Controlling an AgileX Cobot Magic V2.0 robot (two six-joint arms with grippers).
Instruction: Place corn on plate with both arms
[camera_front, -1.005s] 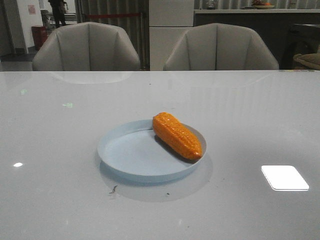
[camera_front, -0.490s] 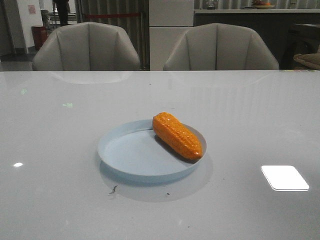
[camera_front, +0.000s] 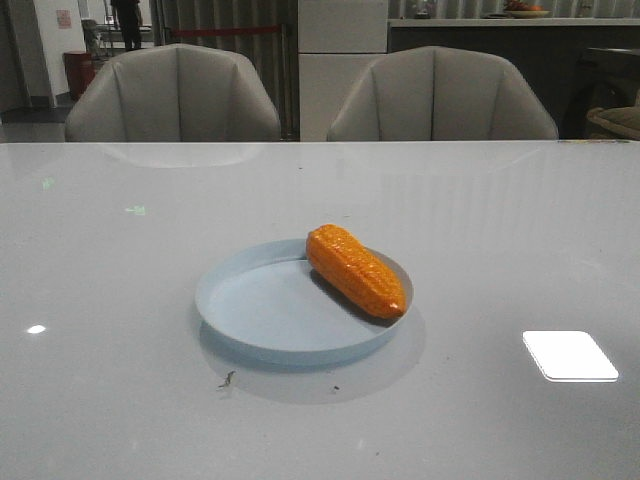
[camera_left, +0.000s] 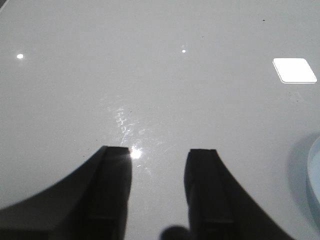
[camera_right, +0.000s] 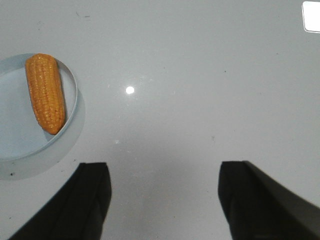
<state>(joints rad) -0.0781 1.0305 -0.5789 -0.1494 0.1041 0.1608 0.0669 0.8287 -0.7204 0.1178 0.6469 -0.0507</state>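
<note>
Corn (camera_front: 355, 271) lies on the plate (camera_front: 250, 320) at mid-frame of the front view, along the plate's right rim.

Neither tool shows there; the left tool (camera_left: 161, 165) has fingers apart over bare surface (camera_left: 150, 75), only a plate sliver cut off at right; the right tool (camera_right: 165, 195) gapes wide, empty, corn at upper left.
</note>
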